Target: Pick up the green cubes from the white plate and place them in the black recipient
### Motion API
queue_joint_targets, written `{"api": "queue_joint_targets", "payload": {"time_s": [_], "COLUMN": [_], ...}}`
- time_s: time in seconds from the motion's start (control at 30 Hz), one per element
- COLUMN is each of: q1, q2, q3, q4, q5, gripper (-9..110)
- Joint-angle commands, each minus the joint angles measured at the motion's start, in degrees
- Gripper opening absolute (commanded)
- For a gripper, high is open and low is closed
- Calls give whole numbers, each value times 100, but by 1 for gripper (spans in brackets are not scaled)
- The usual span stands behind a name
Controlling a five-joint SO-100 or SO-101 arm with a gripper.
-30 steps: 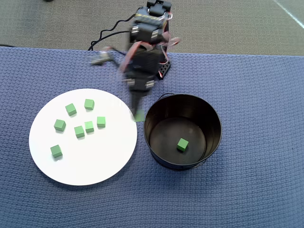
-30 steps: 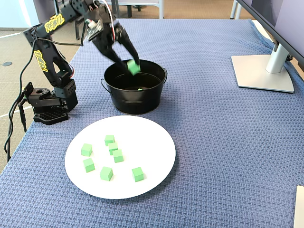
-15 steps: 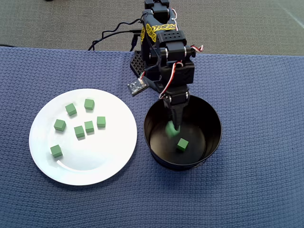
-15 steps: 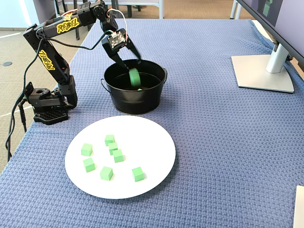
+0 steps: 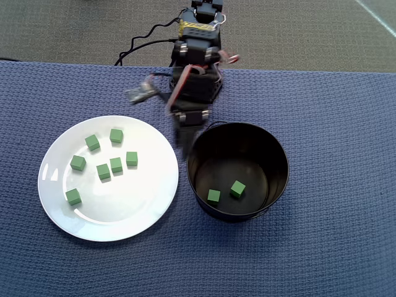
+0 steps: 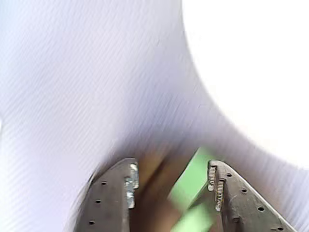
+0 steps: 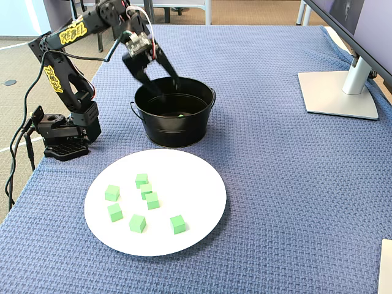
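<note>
Two green cubes (image 5: 213,197) lie in the black recipient (image 5: 277,154); seven wait on the white plate (image 5: 148,210). The claw (image 6: 170,186) gapes wide, empty.

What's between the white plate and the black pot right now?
Only bare blue cloth: in the overhead view a narrow strip separates the white plate from the black pot. The gripper hovers over its far end.

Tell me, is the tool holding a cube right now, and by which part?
Nothing is held. The tool is open and empty; two cubes lie in the pot.
</note>
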Motion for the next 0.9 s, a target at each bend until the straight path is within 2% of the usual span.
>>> {"api": "queue_joint_targets", "payload": {"time_s": [0.0, 0.17, 0.33, 0.63, 0.87], "q1": [1028, 2048, 2593, 2971, 3120], "q2": [-694, -2136, -3252, -4219, -4632], "q3": [-387, -721, -1090, -1424, -1573], "q4": [-958, -2013, -2795, -3146, -3445], "q5": [-1749, -3226, -3797, -4438, -5133], "gripper": [8, 14, 17, 31, 36]}}
